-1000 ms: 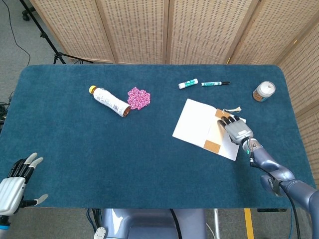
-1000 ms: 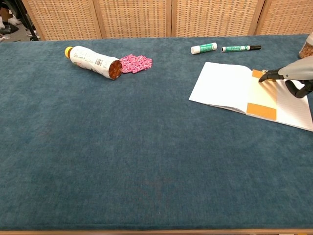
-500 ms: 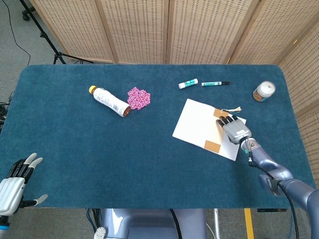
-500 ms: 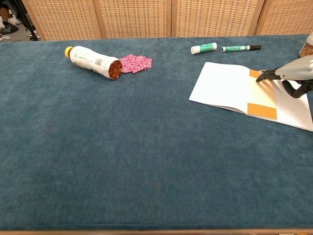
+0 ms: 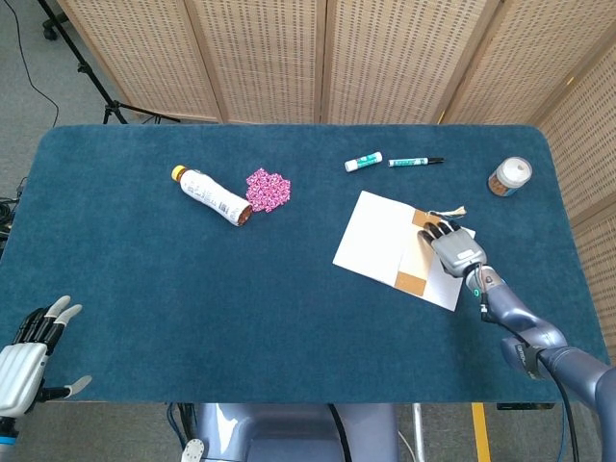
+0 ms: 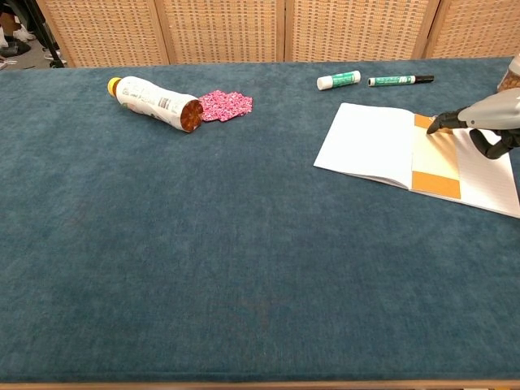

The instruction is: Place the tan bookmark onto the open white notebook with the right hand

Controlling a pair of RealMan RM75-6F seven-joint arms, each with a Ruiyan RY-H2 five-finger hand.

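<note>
1. Head view: right hand [image 5: 454, 249] sits over the far right part of the open white notebook [image 5: 380, 237], fingers extended toward the upper end of the tan bookmark [image 5: 415, 252]. Whether the fingertips touch the bookmark or grasp anything cannot be told.
2. Chest view: right hand [image 6: 487, 120] enters from the right edge, dark fingertips [image 6: 436, 123] at the far end of the bookmark [image 6: 435, 158].
3. Bookmark lies flat on the notebook [image 6: 374, 141], along its centre fold.
4. Left hand [image 5: 27, 354] hovers above the near left table corner, fingers spread, holding nothing.
5. Elsewhere on the blue table [image 5: 144, 289]: glue stick [image 5: 363, 162], marker [image 5: 415, 162], small jar [image 5: 508, 176], toppled bottle [image 5: 212, 195], pink cloth [image 5: 268, 189].
</note>
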